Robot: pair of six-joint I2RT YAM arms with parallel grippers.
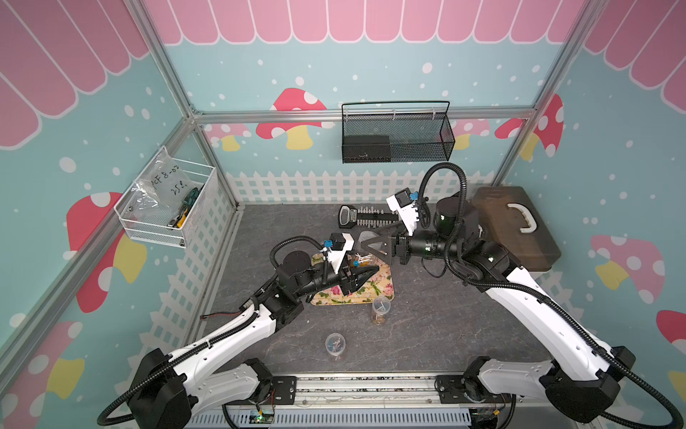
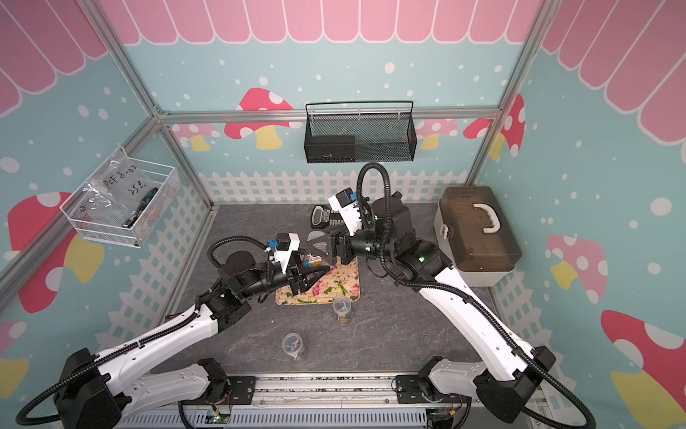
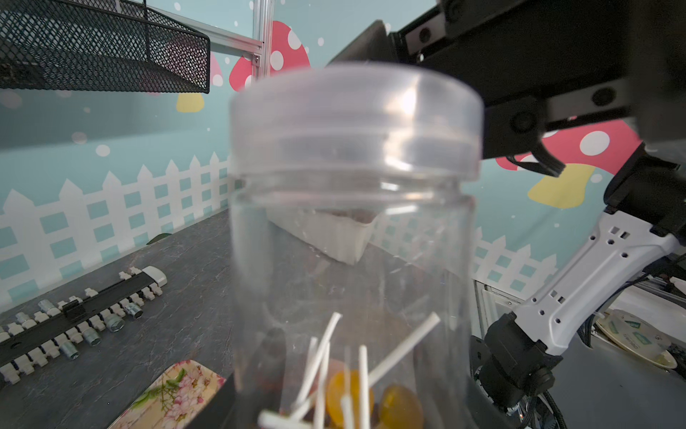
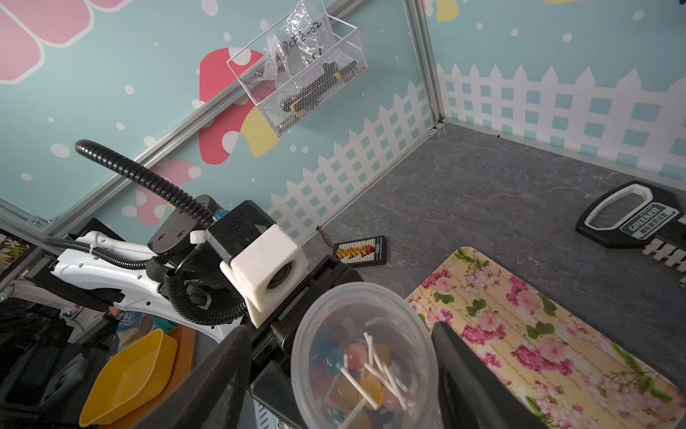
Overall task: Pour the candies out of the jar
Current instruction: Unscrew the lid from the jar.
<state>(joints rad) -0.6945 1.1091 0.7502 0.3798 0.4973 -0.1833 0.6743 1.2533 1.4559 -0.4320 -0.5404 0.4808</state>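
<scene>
A clear plastic jar [image 3: 352, 260] with a clear lid [image 3: 356, 119] hangs above the far edge of the floral tray [image 1: 382, 288]. My left gripper [image 3: 345, 408] is shut on the jar's body. The candies [image 4: 356, 371], small lollipops with orange, blue and pink heads on white sticks, lie inside it. My right gripper [image 4: 341, 328] is open around the lid [image 4: 365, 334]. One finger [image 4: 464, 371] sits at the rim, and the other finger [image 4: 211, 382] stands a little apart. In both top views the two grippers [image 1: 371, 270] [image 2: 313, 243] meet nose to nose over the tray.
Two more small lidded jars [image 1: 381, 308] [image 1: 335, 345] stand on the grey table in front of the tray. A socket rack [image 1: 367, 217] lies behind, with a brown toolbox [image 1: 519, 230] at the right. A small connector board [image 4: 360, 250] lies near the left wall, and mesh baskets [image 1: 397, 133] [image 1: 167, 200] hang on the walls.
</scene>
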